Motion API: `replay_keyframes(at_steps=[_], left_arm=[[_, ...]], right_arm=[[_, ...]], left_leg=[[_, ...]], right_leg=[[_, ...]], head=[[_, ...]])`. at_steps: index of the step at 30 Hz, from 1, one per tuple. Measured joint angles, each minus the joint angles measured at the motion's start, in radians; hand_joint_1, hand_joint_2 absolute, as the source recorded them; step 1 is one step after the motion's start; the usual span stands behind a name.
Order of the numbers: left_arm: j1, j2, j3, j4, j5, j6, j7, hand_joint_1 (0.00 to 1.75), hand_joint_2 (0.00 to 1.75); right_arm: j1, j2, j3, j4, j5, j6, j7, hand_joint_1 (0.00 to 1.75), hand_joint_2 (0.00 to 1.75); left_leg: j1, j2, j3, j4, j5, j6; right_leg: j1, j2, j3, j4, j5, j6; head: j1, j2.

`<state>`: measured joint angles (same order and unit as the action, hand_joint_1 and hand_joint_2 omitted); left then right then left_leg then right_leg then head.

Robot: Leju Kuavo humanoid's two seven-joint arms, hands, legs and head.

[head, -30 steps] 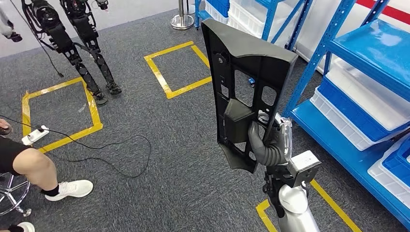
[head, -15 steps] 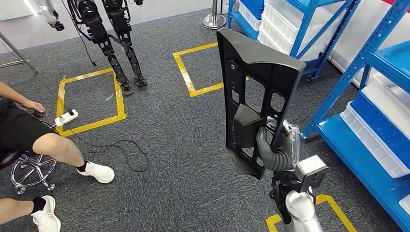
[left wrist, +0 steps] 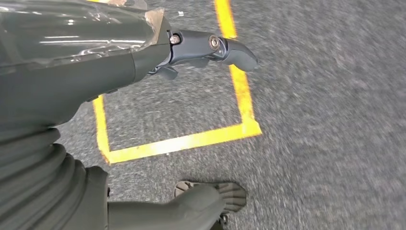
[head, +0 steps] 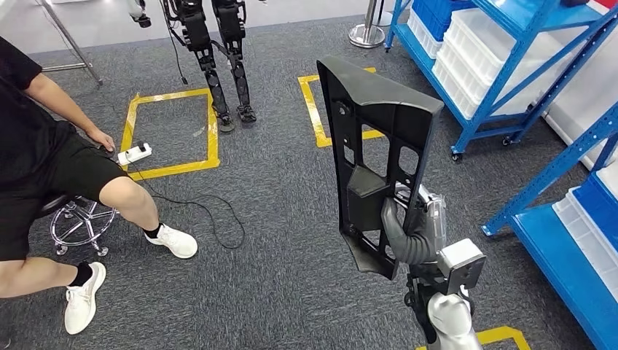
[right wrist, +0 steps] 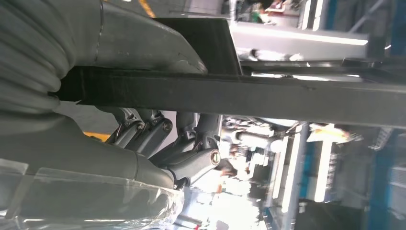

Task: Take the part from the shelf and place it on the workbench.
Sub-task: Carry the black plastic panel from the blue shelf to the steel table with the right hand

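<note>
While the head view looks down on grey carpet, a seated person in black shirt and shorts (head: 44,153) occupies the nine o'clock side, one white trainer (head: 173,241) stretched toward the middle and a hand beside a white power strip (head: 134,154) whose black cable (head: 211,219) loops across the floor. Just past that, at about eleven o'clock, a yellow tape square (head: 172,133) is marked on the carpet, and the black legs of another robot (head: 218,65) stand at its far corner. Right of centre, the large black moulded plastic panel with cut-out windows (head: 372,138) stands nearly upright, its long axis running from about six o'clock up to twelve, the broad end uppermost and tilted slightly toward eleven, the narrower pointed end lowest; its ribbed, recessed face turns toward the camera. The right hand (head: 408,230) grips it low down, grey thumb wrapped over the panel's edge and dark fingers (right wrist: 191,143) curled behind a black bar of it in the right wrist view. Blue steel shelving with white plastic bins (head: 495,51) fills the one to four o'clock side, well apart from the panel. The left hand (left wrist: 143,57) hangs over carpet and yellow tape, fingers extended and apart, holding nothing.
</note>
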<state>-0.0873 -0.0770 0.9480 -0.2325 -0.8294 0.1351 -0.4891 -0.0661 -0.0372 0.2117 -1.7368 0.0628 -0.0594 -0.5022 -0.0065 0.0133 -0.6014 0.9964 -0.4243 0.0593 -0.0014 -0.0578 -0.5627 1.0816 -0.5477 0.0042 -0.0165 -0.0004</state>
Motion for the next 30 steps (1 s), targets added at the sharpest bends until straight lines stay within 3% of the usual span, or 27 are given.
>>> replay_keyframes(at_steps=[2, 4, 6, 11, 13, 14, 15, 16, 17, 18, 20, 22, 30], left_arm=[[0.001, -0.004, 0.001, 0.003, -0.003, -0.002, 0.008, 0.0, 1.75], [0.002, -0.009, 0.001, 0.006, -0.007, -0.005, 0.016, 0.0, 1.75], [0.003, -0.011, 0.001, 0.007, -0.009, -0.005, 0.021, 0.0, 1.75], [0.004, -0.013, 0.001, 0.009, -0.01, -0.005, 0.025, 0.0, 1.75], [0.009, -0.02, 0.001, 0.012, -0.011, -0.005, 0.038, 0.0, 1.75], [0.014, -0.025, 0.001, 0.015, -0.015, -0.004, 0.047, 0.0, 1.75], [0.02, -0.031, 0.001, 0.018, -0.02, -0.002, 0.054, 0.0, 1.75], [0.025, -0.034, 0.001, 0.019, -0.024, -0.001, 0.056, 0.0, 1.75], [0.028, -0.036, 0.0, 0.02, -0.029, 0.001, 0.058, 0.0, 1.75], [0.029, -0.037, 0.0, 0.02, -0.031, 0.001, 0.057, 0.0, 1.75], [0.027, -0.037, 0.0, 0.02, -0.037, 0.0, 0.056, 0.0, 1.75], [0.028, -0.038, 0.0, 0.02, -0.042, 0.0, 0.055, 0.0, 1.75], [0.029, -0.038, 0.0, 0.02, -0.042, 0.0, 0.054, 0.0, 1.75]], right_arm=[[0.016, -0.004, 0.0, 0.002, 0.013, -0.007, -0.01, 1.75, 1.75], [0.034, -0.008, 0.0, 0.004, 0.024, -0.014, -0.018, 1.75, 1.75], [0.041, -0.009, 0.0, 0.004, 0.027, -0.016, -0.021, 1.75, 1.75], [0.044, -0.01, 0.0, 0.004, 0.028, -0.017, -0.022, 1.75, 1.75], [0.048, -0.016, -0.002, 0.0, 0.029, -0.02, -0.025, 1.75, 1.75], [0.054, -0.021, -0.003, -0.011, 0.03, -0.023, -0.029, 1.75, 1.75], [0.061, -0.025, -0.005, -0.027, 0.031, -0.026, -0.033, 1.75, 1.75], [0.068, -0.028, -0.006, -0.044, 0.031, -0.028, -0.036, 1.75, 1.75], [0.076, -0.03, -0.007, -0.062, 0.031, -0.03, -0.038, 1.75, 1.75], [0.083, -0.03, -0.007, -0.071, 0.031, -0.03, -0.039, 1.75, 1.75], [0.093, -0.031, -0.008, -0.079, 0.031, -0.03, -0.04, 1.75, 1.75], [0.097, -0.031, -0.008, -0.08, 0.031, -0.03, -0.04, 1.75, 1.75], [0.099, -0.031, -0.008, -0.08, 0.031, -0.03, -0.04, 1.75, 1.75]], left_leg=[[0.002, -0.025, 0.004, -0.004, 0.002, 0.004], [0.002, -0.05, 0.004, -0.004, 0.002, 0.003], [0.002, -0.06, 0.004, -0.003, 0.002, 0.003], [0.002, -0.065, 0.004, -0.003, 0.002, 0.003], [0.005, -0.086, 0.005, 0.002, -0.001, -0.002], [0.007, -0.103, 0.002, 0.009, -0.006, -0.01], [0.009, -0.112, -0.002, 0.022, -0.015, -0.021], [0.01, -0.103, -0.013, 0.044, -0.03, -0.032], [0.011, -0.085, -0.033, 0.085, -0.055, -0.042], [0.013, -0.057, -0.061, 0.142, -0.087, -0.047], [0.016, -0.026, -0.128, 0.274, -0.145, -0.052], [0.017, -0.021, -0.162, 0.341, -0.166, -0.053], [0.017, -0.021, -0.166, 0.347, -0.162, -0.052]], right_leg=[[-0.004, 0.043, -0.061, 0.122, -0.045, -0.004], [-0.008, 0.05, -0.115, 0.215, -0.071, -0.002], [-0.009, 0.051, -0.13, 0.236, -0.073, 0.002], [-0.01, 0.051, -0.131, 0.233, -0.068, 0.005], [-0.017, 0.059, -0.092, 0.133, -0.016, 0.026], [-0.02, 0.068, -0.062, 0.063, 0.017, 0.028], [-0.023, 0.073, -0.031, -0.008, 0.05, 0.026], [-0.024, 0.073, -0.014, -0.04, 0.062, 0.013], [-0.023, 0.067, -0.007, -0.053, 0.067, -0.003], [-0.022, 0.054, -0.006, -0.054, 0.066, -0.01], [-0.015, 0.032, -0.006, -0.053, 0.063, -0.017], [-0.012, 0.018, -0.006, -0.053, 0.061, -0.019], [-0.011, 0.012, -0.006, -0.053, 0.061, -0.02]], head=[[0.003, 0.0], [0.005, 0.0], [0.005, 0.0], [0.006, 0.0], [0.006, 0.0], [0.006, 0.0], [0.007, 0.0], [0.005, 0.0], [0.003, 0.0], [0.001, 0.0], [-0.002, 0.0], [-0.002, 0.0], [-0.002, 0.0]])
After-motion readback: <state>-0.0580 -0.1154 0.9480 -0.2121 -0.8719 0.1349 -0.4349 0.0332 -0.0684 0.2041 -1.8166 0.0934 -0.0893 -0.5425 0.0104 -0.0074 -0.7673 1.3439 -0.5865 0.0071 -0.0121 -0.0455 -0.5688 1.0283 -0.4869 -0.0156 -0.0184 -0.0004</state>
